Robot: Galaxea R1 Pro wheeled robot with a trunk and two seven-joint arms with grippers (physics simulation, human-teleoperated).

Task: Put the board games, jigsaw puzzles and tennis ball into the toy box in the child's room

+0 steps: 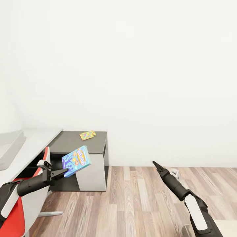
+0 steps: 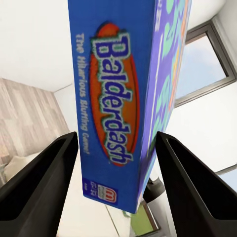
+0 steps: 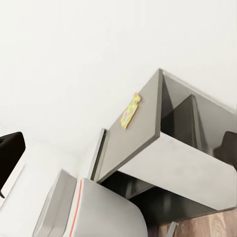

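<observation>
- Your left gripper (image 1: 62,173) clamps the blue Balderdash board game (image 1: 76,161), held in the air before the dark side table (image 1: 98,144).
- A colourful jigsaw puzzle (image 1: 87,135) lies on that table's top.
- Your right gripper (image 1: 155,164) points over bare wood floor (image 1: 138,204); you cannot tell its finger state.
</observation>
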